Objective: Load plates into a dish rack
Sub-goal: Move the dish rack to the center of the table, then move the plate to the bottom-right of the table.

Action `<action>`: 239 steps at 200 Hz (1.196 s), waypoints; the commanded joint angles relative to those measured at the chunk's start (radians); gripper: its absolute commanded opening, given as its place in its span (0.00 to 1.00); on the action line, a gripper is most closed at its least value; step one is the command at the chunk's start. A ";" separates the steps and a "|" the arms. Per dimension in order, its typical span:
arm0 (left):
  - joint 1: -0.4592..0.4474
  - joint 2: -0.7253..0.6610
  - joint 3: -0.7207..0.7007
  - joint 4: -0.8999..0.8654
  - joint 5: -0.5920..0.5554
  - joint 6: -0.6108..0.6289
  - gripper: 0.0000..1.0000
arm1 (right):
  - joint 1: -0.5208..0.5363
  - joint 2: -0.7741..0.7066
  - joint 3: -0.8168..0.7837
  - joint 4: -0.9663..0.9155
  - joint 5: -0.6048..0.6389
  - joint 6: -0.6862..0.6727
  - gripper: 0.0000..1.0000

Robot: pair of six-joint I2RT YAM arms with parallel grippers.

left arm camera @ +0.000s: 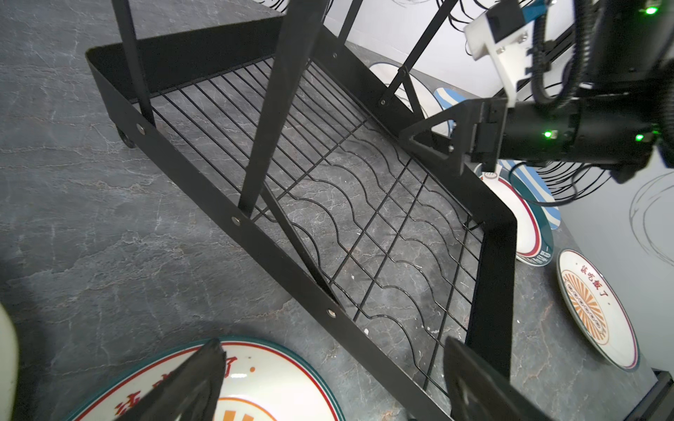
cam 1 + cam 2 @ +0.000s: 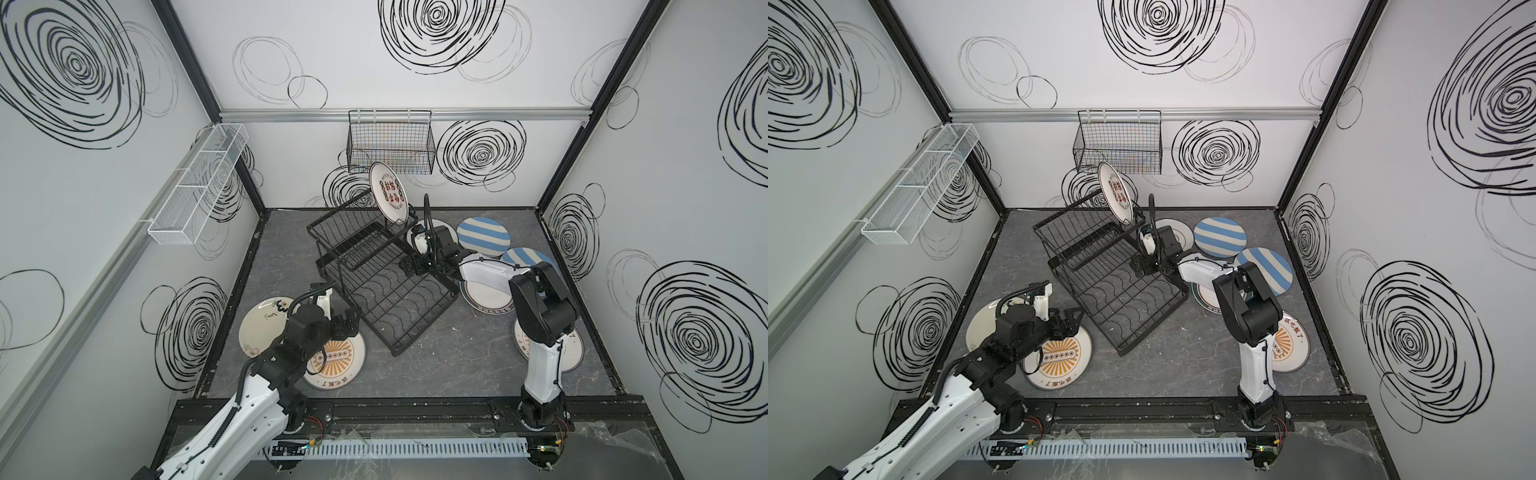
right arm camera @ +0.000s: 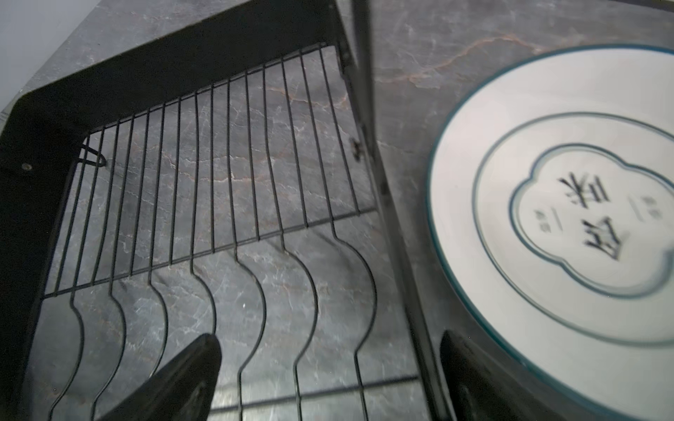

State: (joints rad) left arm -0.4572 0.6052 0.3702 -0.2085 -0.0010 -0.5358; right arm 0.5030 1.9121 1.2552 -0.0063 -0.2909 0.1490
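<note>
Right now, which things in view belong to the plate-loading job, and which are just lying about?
Job: dish rack; red-character plate standing in its upper basket; striped plate; second striped plate; sunburst plate; second sunburst plate; cream plate; green-red rimmed plate; white emblem plate.
Lying about: black mesh wall basket; white mesh tray.

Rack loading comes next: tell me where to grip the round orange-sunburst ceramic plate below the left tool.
Grip the orange-sunburst plate by its rim on the side facing the black wire dish rack, coming from above: it lies flat, so likely only that bare rim offers purchase.
</note>
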 commanded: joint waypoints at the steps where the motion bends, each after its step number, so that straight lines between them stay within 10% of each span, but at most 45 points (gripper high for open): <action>1: -0.006 -0.003 0.012 0.027 -0.004 -0.006 0.96 | -0.023 -0.143 -0.064 -0.054 0.076 0.073 0.99; 98: -0.246 0.070 0.049 0.058 -0.111 -0.012 0.96 | -0.141 -0.620 -0.454 -0.426 0.448 0.323 0.99; 239: -0.117 0.048 0.079 0.037 0.050 0.040 0.96 | -0.285 -0.830 -0.723 -0.530 0.509 0.650 0.99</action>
State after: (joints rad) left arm -0.5957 0.6632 0.4213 -0.1848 0.0044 -0.5171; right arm 0.2226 1.0817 0.5312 -0.5026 0.1680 0.7437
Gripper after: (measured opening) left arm 0.960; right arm 0.987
